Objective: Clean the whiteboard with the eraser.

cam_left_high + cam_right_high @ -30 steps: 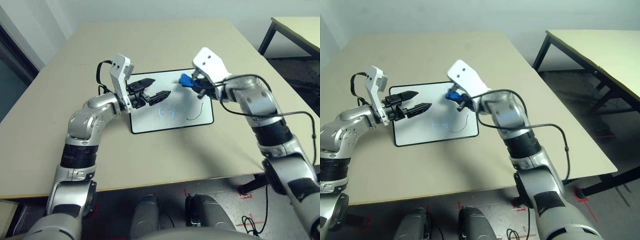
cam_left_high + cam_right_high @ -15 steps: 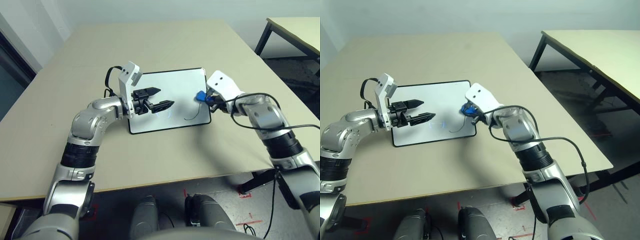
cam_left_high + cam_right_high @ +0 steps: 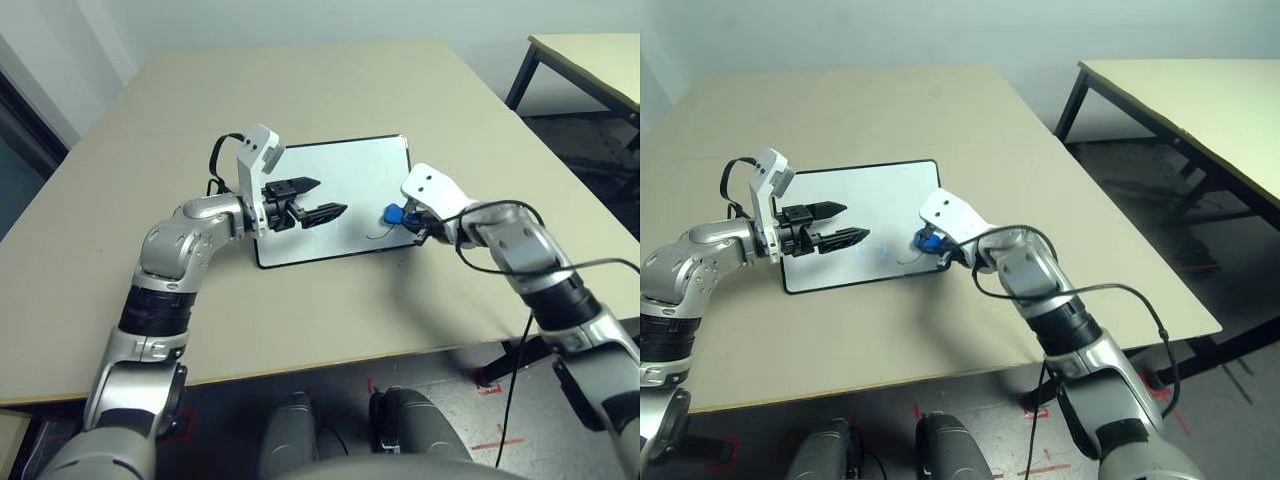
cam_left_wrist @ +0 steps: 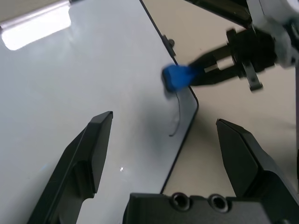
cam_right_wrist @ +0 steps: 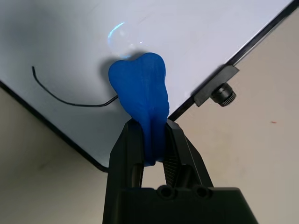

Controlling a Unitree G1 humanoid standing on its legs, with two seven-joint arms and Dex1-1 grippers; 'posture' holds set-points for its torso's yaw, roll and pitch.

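Note:
The whiteboard (image 3: 340, 190), white with a thin black frame, lies flat in the middle of the table. A thin dark curved pen line (image 5: 70, 99) marks its near right corner. My right gripper (image 3: 408, 222) is shut on the blue eraser (image 3: 393, 214), whose tip rests on the board right beside that line. The eraser (image 5: 142, 95) is squeezed between the two black fingers. My left gripper (image 3: 312, 198) hovers open over the board's left half, its fingers (image 4: 88, 156) pointing toward the eraser (image 4: 176, 77), with nothing between them.
The beige table (image 3: 330, 90) has bare room all round the board. A second table (image 3: 1200, 100) with a black leg stands off to the right. A small black knob (image 5: 223, 94) sticks out from the board's right edge.
My right gripper has carried the eraser down the board's right side, from its far right part to the near right corner by the pen line. The left gripper has barely moved.

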